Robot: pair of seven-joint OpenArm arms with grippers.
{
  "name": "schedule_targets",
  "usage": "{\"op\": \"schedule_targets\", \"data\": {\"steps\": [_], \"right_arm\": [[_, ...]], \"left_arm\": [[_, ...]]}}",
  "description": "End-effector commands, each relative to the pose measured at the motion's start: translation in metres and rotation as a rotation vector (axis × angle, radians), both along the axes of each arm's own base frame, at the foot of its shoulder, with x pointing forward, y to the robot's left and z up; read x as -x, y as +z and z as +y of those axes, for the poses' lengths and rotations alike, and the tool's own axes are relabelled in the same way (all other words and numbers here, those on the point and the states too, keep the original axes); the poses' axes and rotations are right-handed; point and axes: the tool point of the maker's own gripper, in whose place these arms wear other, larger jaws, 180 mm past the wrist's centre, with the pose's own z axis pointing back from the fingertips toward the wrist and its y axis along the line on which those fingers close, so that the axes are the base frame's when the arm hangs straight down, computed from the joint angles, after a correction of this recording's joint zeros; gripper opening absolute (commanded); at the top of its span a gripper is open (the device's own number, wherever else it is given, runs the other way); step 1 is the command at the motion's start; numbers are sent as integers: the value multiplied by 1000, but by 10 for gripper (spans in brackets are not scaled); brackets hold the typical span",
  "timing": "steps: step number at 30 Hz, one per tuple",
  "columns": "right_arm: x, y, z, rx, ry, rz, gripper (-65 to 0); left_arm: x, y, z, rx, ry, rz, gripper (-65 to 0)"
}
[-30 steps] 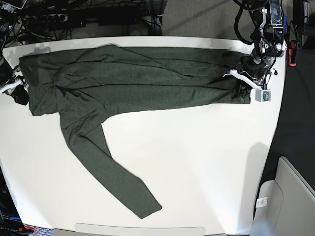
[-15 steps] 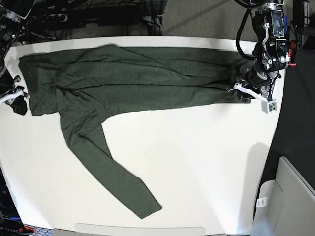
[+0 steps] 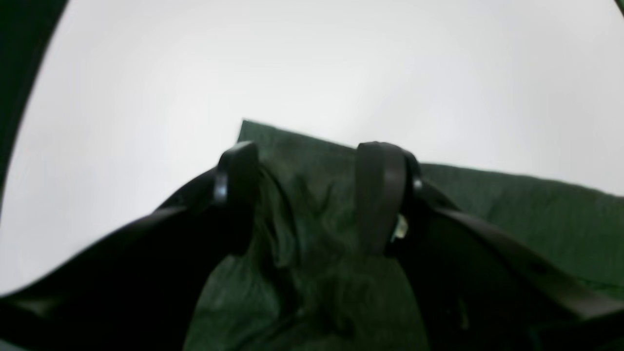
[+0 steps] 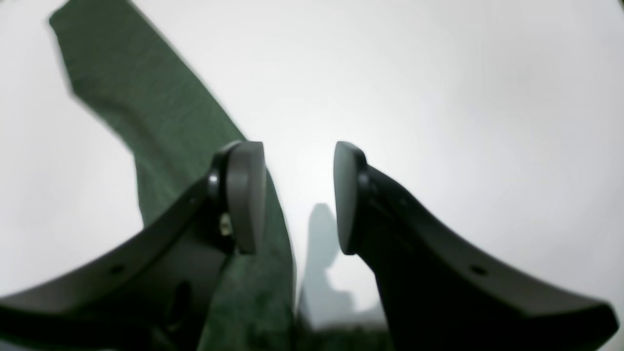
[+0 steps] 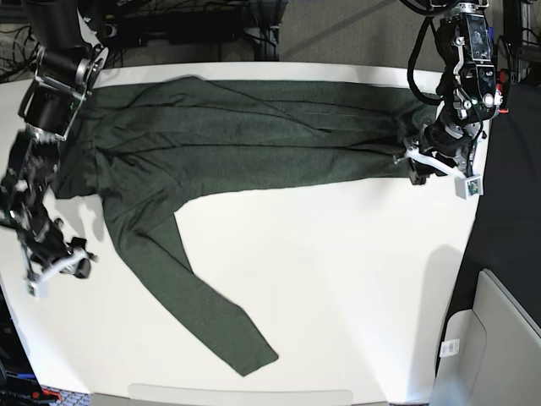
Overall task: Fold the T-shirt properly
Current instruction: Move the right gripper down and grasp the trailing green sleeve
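The dark olive T-shirt [image 5: 254, 135] lies spread along the back of the white table, one long sleeve [image 5: 203, 304] trailing toward the front. My left gripper [image 5: 416, 165] sits at the shirt's right end. In the left wrist view it [image 3: 309, 195] is open, its fingers [image 3: 380, 195] standing on either side of a bunched fold of the shirt [image 3: 512, 209]. My right gripper [image 5: 63, 266] hovers over bare table left of the sleeve. In the right wrist view it [image 4: 300, 195] is open and empty, with a strip of the shirt [image 4: 146, 107] under its left finger.
The white table [image 5: 355, 279] stretches in front of the shirt. Its right edge is close to my left gripper. A pale bin [image 5: 499, 338] stands off the table at the lower right. Cables and stands [image 5: 169, 25] crowd the back.
My right arm has left the shirt's left edge and swung toward the table's front left. My left gripper has shifted slightly forward along the shirt's right end.
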Motion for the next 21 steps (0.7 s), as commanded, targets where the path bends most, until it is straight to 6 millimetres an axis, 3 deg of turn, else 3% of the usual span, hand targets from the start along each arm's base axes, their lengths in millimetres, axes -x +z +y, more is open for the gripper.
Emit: {"op": "schedule_targets", "data": {"steps": [1,3,7,11,21], "right_arm": [[-20,23,0,42,7,-46,-410],[-34,18,15,87,40,-7,-397],[-52,2,38,131,81,18,-309],[-58,-20,53,118,104,44,-302],[-51,-54,51,141,103,89,-302]], "left_arm": [[-9,18,10,-31,18,-71,-337],[-11,24,19,-44,42,-106,-336],[-13,30,26,-55,63,-133,-310],[-16,34,28,-56,66,-147,-298],[-16,34,27,-55,63,-148,-298]]}}
